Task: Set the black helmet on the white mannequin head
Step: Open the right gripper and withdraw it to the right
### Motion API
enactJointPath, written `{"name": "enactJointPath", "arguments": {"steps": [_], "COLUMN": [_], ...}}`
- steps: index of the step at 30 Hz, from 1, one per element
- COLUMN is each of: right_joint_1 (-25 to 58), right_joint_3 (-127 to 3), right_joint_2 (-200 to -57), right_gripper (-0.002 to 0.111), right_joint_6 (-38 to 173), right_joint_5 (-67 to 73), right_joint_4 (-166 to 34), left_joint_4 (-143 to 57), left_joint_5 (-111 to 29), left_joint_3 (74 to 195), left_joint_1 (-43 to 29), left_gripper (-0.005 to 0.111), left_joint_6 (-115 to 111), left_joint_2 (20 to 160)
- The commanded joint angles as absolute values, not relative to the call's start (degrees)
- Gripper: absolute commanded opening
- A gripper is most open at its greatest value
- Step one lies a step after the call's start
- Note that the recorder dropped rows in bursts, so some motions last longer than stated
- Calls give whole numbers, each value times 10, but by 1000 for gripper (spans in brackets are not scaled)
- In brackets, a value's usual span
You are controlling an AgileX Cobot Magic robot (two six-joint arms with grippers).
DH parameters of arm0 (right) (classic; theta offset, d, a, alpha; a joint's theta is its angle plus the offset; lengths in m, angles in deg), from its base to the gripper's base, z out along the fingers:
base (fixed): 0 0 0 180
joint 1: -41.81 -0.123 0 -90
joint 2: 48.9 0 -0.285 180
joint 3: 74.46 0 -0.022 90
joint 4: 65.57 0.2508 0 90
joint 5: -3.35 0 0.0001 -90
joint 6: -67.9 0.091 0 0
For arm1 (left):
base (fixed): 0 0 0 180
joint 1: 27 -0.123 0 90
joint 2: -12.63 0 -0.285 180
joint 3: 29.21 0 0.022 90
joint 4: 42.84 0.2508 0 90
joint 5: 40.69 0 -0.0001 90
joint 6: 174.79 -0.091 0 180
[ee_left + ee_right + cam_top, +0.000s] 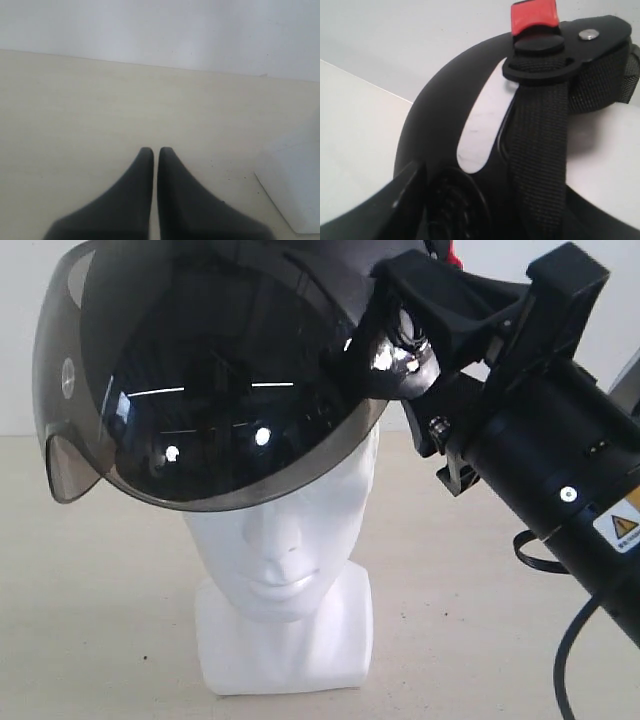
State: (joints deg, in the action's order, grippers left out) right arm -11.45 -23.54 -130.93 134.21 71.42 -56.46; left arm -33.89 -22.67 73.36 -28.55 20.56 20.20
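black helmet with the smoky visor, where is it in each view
Exterior view: the round matte-black helmet fills the top, over the glossy white mannequin head.
Left wrist view: not in it.
Right wrist view: its shell and woven strap, close up, fill most of it.
Shared landmark: the pale tabletop.

A pale cream tabletop (pixel 90 570), faintly speckled, runs back to a plain white wall (pixel 160 30) behind.

My right arm (pixel 560 480) slants up from the lower right, wrist held high, with my right gripper (pixel 405 325) at its raised end. I cannot tell how wide its jaws stand. My left gripper (pixel 156 152) points forward, low and level, its two dark fingers (pixel 132 195) closed almost tip to tip.
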Motion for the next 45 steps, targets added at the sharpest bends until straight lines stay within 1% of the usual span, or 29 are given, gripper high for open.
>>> {"name": "enactJointPath", "arguments": {"steps": [1, 10, 16, 21, 27, 33, 36, 39, 41, 42, 45], "right_joint_1": [-107, -107, -107, -107, -107, -107, -107, -107, -107, -107, -107], "right_joint_3": [-216, -178, -178, -135, -125, -91, -80, -82, -93, -102, -154], "right_joint_2": [-1300, -1300, -1300, -1300, -1296, -1260, -1216, -1160, -1125, -1097, -1031], "right_gripper": [0, 0, 0, 0, 0, 0, 0, 0, 0, 0, 0], "right_joint_6": [1301, 1298, 1280, 1277, 1246, 1122, 939, 842, 797, 744, 616], "right_joint_5": [733, 733, 733, 733, 733, 733, 733, 730, 639, 553, 369], "right_joint_4": [-508, -477, -474, -416, -403, -343, -381, -447, -459, -459, -451], "left_joint_4": [-339, -339, -339, -339, -339, -339, -339, -339, -339, -339, -339], "left_joint_5": [-232, -232, -232, -232, -232, -232, -232, -232, -232, -232, -232], "left_joint_3": [736, 736, 736, 736, 736, 736, 736, 736, 736, 736, 736], "left_joint_1": [-287, -287, -287, -287, -287, -287, -287, -287, -287, -287, -287], "left_gripper": [5, 5, 5, 5, 5, 5, 5, 5, 5, 5, 5], "left_joint_6": [205, 205, 205, 205, 205, 205, 205, 205, 205, 205, 205], "left_joint_2": [204, 204, 204, 204, 204, 204, 204, 204, 204, 204, 204]}}
